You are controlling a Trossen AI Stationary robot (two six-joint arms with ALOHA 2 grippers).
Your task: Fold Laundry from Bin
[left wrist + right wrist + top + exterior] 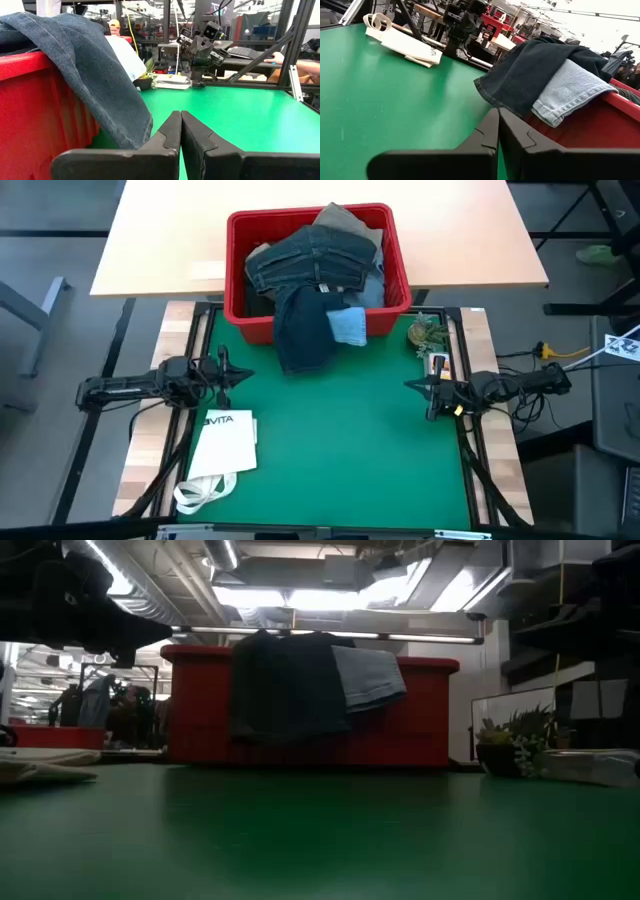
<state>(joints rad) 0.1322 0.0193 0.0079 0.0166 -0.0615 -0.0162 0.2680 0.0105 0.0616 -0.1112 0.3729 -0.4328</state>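
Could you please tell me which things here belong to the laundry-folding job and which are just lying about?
Job:
bin
dark jeans
light blue cloth
other laundry

Lying about:
tote bag
small plant

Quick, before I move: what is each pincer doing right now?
Left pincer: shut, holding nothing, beside the red bin.
Right pincer: shut, holding nothing, near the jeans.

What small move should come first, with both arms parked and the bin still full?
Probably open the left gripper and ease it toward the dark jeans draped over the red bin front rim. That leg hangs above the green mat, nearest and unburied. Both grippers are shut and empty; the right gripper waits opposite.
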